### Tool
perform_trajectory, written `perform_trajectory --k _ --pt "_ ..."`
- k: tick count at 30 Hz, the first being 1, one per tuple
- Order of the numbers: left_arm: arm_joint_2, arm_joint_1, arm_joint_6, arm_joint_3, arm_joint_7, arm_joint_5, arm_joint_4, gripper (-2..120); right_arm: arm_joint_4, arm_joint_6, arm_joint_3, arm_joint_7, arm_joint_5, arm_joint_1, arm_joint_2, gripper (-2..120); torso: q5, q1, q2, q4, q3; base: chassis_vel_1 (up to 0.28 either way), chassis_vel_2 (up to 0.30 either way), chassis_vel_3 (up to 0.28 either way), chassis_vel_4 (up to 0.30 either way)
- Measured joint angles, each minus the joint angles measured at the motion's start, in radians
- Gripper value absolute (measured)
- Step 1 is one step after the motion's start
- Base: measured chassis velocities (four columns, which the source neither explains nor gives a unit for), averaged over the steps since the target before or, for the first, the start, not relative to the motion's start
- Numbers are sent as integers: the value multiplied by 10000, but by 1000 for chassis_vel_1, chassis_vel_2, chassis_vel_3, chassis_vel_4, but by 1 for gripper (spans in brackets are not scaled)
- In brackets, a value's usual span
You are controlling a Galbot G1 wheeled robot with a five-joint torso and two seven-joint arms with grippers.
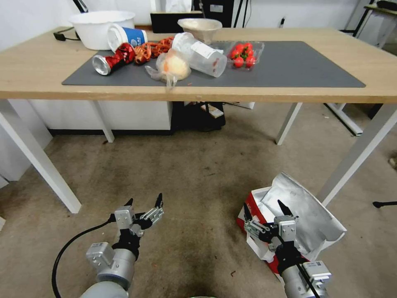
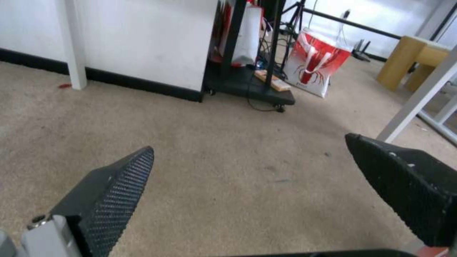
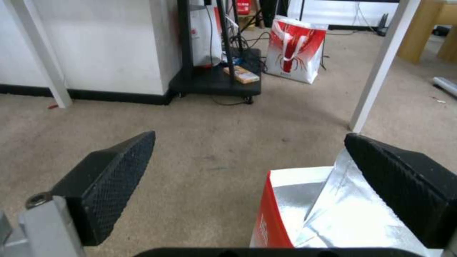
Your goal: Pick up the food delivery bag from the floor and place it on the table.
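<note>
The food delivery bag (image 1: 304,211) stands on the floor (image 1: 198,174) at the lower right, white with a red side panel and its silver foil lining folded open. My right gripper (image 1: 264,207) hovers open over the bag's near left corner; in the right wrist view the bag's (image 3: 328,210) foil edge sits against the right finger, and the right gripper (image 3: 250,135) holds nothing. My left gripper (image 1: 144,200) is open above bare carpet, left of the bag, and the left gripper (image 2: 250,142) has nothing between its fingers. The table (image 1: 289,94), light wood with a dark grey mat, stands ahead.
The table holds a white bowl (image 1: 97,27), a blue cup, a red can (image 1: 113,60), a clear plastic bag of orange food (image 1: 171,66), a clear tub and tomatoes (image 1: 244,54). White table legs (image 1: 355,155) flank the bag. A black cart (image 1: 198,116) and another red-and-white bag (image 3: 292,50) sit behind.
</note>
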State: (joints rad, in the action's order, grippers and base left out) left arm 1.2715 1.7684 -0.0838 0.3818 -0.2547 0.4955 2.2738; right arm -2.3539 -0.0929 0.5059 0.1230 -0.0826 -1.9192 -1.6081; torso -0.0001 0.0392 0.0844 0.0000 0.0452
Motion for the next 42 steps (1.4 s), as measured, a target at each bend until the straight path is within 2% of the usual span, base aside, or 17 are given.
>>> perform_trajectory --k 14,27,33,37,42 --pt "1 -18 3 -10 21 -10 -67 100 17 25 -16 7 -22 -2 0 100 1 -44 -535 0 -454 0 0 0 0" --pt "0 17 47 4 62 -25 -87 100 20 29 -7 17 -35 -8 0 100 1 -64 -614 0 -452 0 0 0 0" --pt "-5 -4 1045 22 504 -153 -375 100 7 34 -2 48 -30 -9 0 100 1 -62 -581 0 -452 0 0 0 0" --pt "-26 3 1250 36 669 -361 -464 100 -31 92 18 81 39 -10 0 100 1 -59 -570 0 -452 0 0 0 0" --pt "-117 89 1348 95 1360 -933 -609 100 -120 267 205 461 668 78 105 100 0 -56 -554 0 -453 0 0 0 0"
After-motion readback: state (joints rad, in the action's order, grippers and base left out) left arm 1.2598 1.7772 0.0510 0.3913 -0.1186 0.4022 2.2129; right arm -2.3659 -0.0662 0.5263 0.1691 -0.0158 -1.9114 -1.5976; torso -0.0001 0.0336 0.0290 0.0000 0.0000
